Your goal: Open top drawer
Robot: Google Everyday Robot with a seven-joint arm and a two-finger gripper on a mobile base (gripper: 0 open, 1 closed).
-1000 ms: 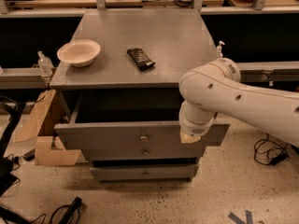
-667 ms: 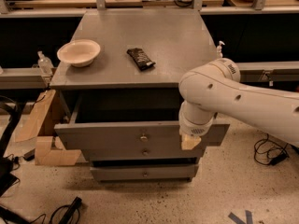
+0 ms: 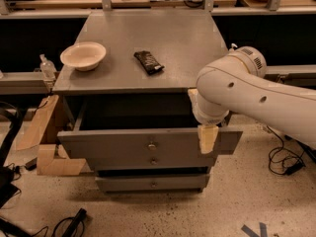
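Note:
The top drawer (image 3: 118, 146) of the grey cabinet (image 3: 148, 33) stands pulled out, its deep dark box showing behind the flat grey front. A small round metal knob (image 3: 151, 145) sits at the front's centre. My gripper (image 3: 207, 138) hangs from the white arm (image 3: 256, 95) and overlaps the right part of the drawer front, to the right of the knob. Whether it touches the front is not visible. The mid-sized drawer front (image 3: 153, 161) and the smallest drawer front (image 3: 153, 183) below are closed.
On the cabinet top lie a beige bowl (image 3: 83, 56) and a dark snack packet (image 3: 148, 62). Cardboard pieces (image 3: 49, 147) lean at the cabinet's left. A clear bottle (image 3: 46, 65) stands on the left ledge. Cables (image 3: 286, 164) lie on the floor at right.
The gripper rose slightly along the drawer front. The top drawer stands about as far out as before.

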